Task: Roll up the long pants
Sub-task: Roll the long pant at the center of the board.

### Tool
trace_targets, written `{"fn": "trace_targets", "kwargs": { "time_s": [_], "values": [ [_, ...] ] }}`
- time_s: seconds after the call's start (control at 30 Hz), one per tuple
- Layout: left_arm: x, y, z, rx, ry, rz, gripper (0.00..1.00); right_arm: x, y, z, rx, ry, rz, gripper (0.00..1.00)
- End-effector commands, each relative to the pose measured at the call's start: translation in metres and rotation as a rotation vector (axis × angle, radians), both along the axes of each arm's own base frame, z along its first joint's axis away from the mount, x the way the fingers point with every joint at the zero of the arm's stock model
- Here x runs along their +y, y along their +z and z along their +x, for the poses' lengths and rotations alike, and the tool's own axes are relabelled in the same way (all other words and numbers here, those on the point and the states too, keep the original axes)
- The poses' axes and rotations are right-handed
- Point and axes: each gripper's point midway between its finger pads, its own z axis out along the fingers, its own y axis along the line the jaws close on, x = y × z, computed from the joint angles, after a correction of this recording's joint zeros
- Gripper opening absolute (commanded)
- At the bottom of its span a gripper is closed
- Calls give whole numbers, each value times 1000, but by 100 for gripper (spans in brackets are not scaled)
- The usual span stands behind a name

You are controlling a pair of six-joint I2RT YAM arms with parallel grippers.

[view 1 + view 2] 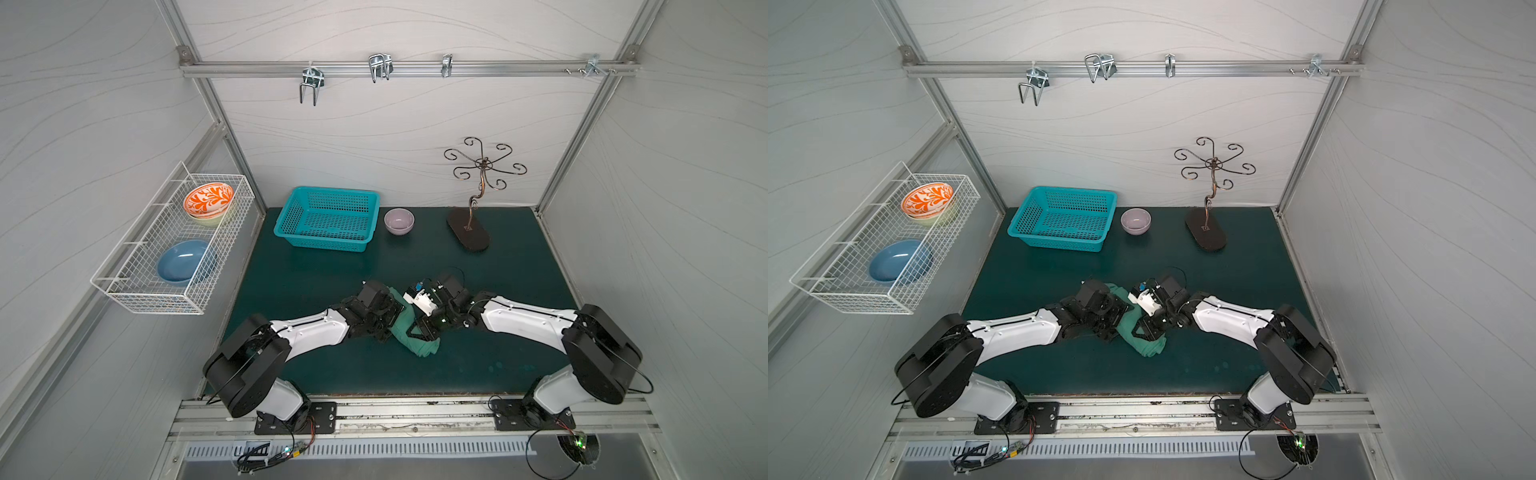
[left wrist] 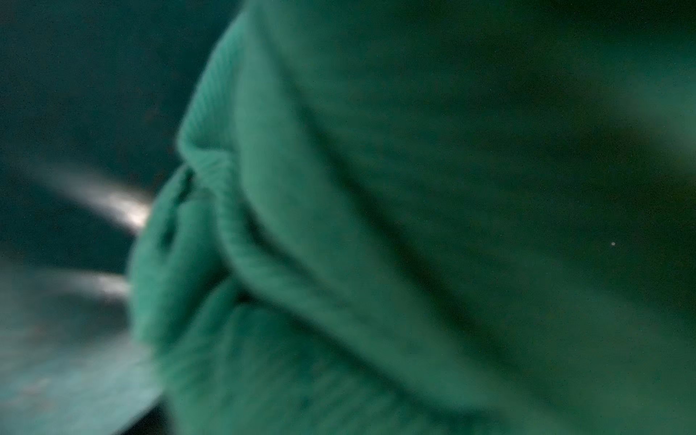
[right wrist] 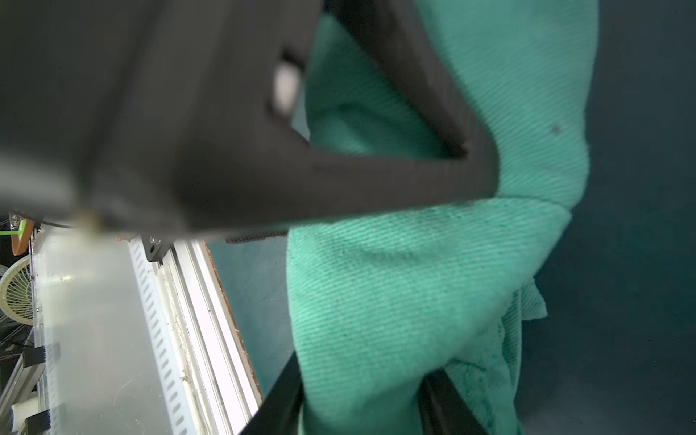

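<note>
Long pants are lying bunched into a compact roll, seemingly nearly finished. Right gripper is pinching the roll. Whether the left gripper is gripping, I cannot tell.

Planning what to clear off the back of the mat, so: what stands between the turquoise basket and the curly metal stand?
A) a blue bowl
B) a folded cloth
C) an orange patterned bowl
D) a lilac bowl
D: the lilac bowl sits on the mat, between the basket and the stand.
</note>
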Motion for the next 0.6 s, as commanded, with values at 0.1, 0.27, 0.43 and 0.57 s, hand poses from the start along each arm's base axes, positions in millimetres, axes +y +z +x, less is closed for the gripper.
{"fn": "trace_targets", "kwargs": {
  "time_s": [0.1, 0.27, 0.43, 0.57],
  "values": [
    [10, -25, -5, 35, -2, 94, 44, -10, -16, -41, 157, 80, -67, 21],
    [13, -23, -4, 18, 12, 102, 22, -12, 2, -25, 75, 13, -78, 36],
    [13, -24, -6, 24, 1, 104, 11, -18, 33, -6, -32, -82, -69, 69],
    [17, -28, -10, 39, 5, 112, 11, -35, 34, 3, -108, -175, -149, 89]
  ]
}}
